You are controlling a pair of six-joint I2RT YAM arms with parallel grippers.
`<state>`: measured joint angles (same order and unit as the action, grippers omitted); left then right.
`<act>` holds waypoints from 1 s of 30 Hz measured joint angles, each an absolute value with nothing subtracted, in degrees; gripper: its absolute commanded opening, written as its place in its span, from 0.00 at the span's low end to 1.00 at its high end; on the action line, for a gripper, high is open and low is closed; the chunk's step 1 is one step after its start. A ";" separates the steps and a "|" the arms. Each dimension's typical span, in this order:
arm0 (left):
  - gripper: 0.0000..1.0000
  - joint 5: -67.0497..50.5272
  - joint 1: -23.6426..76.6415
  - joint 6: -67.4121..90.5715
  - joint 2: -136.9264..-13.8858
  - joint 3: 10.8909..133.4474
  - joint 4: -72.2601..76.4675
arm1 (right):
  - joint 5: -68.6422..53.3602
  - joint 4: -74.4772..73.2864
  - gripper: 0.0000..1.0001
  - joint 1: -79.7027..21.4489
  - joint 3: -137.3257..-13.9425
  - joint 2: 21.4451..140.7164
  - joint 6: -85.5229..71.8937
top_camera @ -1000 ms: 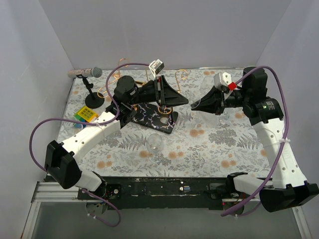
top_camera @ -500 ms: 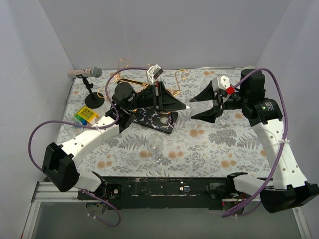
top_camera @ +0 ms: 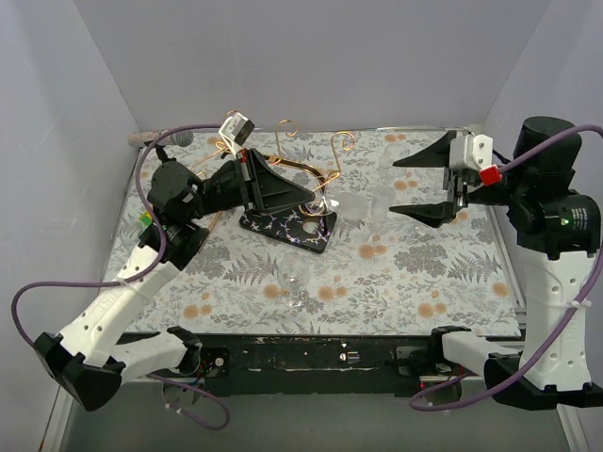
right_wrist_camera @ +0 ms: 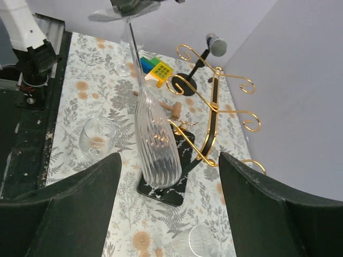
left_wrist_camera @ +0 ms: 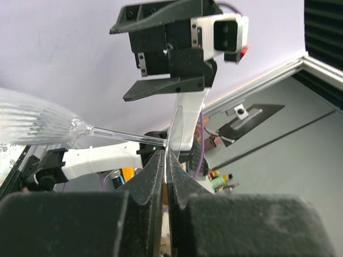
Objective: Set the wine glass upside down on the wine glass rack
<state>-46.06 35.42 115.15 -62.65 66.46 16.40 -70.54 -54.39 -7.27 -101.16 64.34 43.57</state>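
beside the rack [top_camera: 300, 170], the left gripper [top_camera: 318, 200] pinched the glass [top_camera: 353, 205] by its foot; the right gripper [top_camera: 398, 186] gaped. the bowl likely needed tipping down before the stem slid between wires.

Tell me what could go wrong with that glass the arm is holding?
The left gripper pinches the wine glass only by the thin foot, so it might slip or tilt. The right gripper is open and apart from it, so nothing would catch it. Moving toward the rack, its bowl might knock the gold wire.
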 measured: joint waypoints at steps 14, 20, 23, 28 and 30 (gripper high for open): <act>0.00 -24.16 31.99 97.47 -57.74 95.35 -19.44 | -65.98 -53.47 0.80 -4.38 -94.91 63.20 40.93; 0.00 -8.32 31.99 90.50 -54.41 100.09 -32.18 | -63.44 -49.60 0.80 -3.55 -90.04 65.19 38.15; 0.00 -3.14 31.99 89.47 -54.37 100.77 -37.17 | -63.09 -48.73 0.80 -2.94 -88.68 65.58 37.60; 0.00 1.37 31.99 90.61 -54.04 96.40 -43.31 | -63.20 -47.59 0.79 -1.65 -88.18 66.83 37.45; 0.00 2.74 31.99 91.42 -53.56 93.56 -45.06 | -63.46 -47.11 0.79 -1.06 -87.74 67.22 37.45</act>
<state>2.74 31.99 91.42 -53.56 93.56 -45.06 -63.46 -47.11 -1.06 -87.74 67.22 37.45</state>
